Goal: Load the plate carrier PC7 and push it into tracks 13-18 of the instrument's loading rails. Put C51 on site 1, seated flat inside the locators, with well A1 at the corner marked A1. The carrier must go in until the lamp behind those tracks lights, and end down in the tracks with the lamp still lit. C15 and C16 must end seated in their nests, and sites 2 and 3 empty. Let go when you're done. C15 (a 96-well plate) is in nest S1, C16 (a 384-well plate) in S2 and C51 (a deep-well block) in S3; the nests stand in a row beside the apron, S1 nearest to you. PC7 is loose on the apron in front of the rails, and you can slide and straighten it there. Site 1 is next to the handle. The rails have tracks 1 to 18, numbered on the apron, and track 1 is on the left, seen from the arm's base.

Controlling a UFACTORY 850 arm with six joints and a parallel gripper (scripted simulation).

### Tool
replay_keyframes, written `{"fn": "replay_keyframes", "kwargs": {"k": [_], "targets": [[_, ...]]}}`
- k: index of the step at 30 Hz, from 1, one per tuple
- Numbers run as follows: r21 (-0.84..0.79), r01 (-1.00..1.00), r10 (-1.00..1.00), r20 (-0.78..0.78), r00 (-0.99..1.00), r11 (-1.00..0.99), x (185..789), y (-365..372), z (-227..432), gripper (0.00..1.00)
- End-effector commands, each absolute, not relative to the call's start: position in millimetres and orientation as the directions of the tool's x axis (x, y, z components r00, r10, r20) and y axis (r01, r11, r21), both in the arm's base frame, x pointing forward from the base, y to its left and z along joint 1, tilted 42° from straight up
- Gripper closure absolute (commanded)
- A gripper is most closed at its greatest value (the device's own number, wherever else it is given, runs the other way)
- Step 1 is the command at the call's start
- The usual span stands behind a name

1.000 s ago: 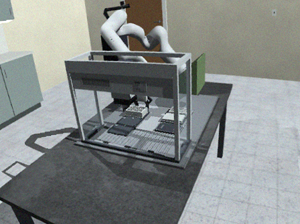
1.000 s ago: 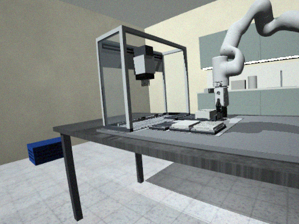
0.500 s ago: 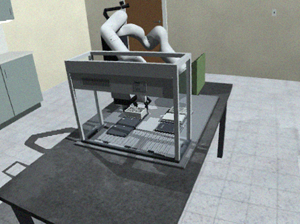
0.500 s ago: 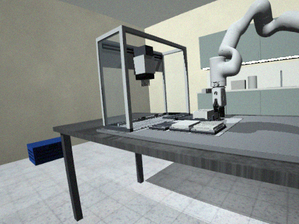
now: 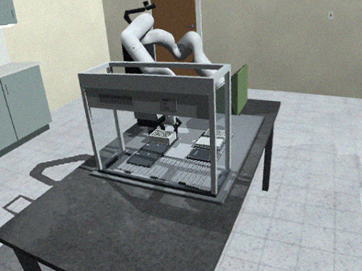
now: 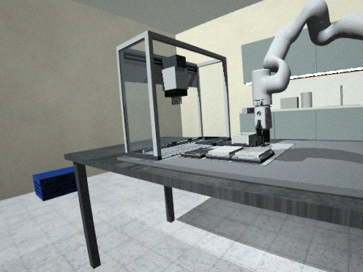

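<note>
1. Top view shows a room with a tiled floor (image 5: 328, 176), cabinets (image 5: 10, 107) at the left and a door (image 5: 173, 9) behind the arm. A blue crate (image 6: 55, 183) lies on the floor in the exterior view.
2. A dark counter (image 5: 109, 234) carries all the equipment, which is grouped at the end nearest the arm. Its surface looks flat and matte.
3. An open instrument frame (image 5: 212, 124) stands over the rails (image 5: 181, 173). The side facing the arm is open, so a carrier can slide in along the tracks.
4. The arm (image 5: 163, 39) reaches down from behind the frame, wrist vertical, presumably for pushing the carrier toward the rails.
5. PC7 (image 5: 141, 159) lies on the apron ahead of the rails and is judged not yet inserted. No lamp can be made out.
6. Two flat plates (image 6: 256, 153) (image 6: 224, 150) sit in the nest row. The third nest (image 5: 202, 154) appears vacant.
7. C51 (image 5: 162, 136) is at the arm-side end of PC7, apparently on site 1. Flat seating and A1 orientation cannot be confirmed.
8. The end effector (image 5: 170, 125) is at the arm-side end of C51 with fingers spread wide and pinching nothing. Contact with the block cannot be determined.
</note>
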State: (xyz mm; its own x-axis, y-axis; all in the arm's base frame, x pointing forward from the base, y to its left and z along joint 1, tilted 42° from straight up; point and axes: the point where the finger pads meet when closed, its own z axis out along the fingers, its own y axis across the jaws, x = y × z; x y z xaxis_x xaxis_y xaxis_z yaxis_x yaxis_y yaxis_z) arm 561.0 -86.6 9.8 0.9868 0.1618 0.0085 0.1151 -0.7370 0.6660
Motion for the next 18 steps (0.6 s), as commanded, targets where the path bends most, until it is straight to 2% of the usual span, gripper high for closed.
{"fn": "replay_keyframes", "kwargs": {"k": [1, 18], "targets": [[0.666, 0.115, 0.162, 0.009, 0.987, -0.737, 566.0, -85.5, 10.3, 0.18], [0.666, 0.115, 0.162, 0.009, 0.987, -0.737, 580.8, -83.0, 10.4, 0.18]]}}
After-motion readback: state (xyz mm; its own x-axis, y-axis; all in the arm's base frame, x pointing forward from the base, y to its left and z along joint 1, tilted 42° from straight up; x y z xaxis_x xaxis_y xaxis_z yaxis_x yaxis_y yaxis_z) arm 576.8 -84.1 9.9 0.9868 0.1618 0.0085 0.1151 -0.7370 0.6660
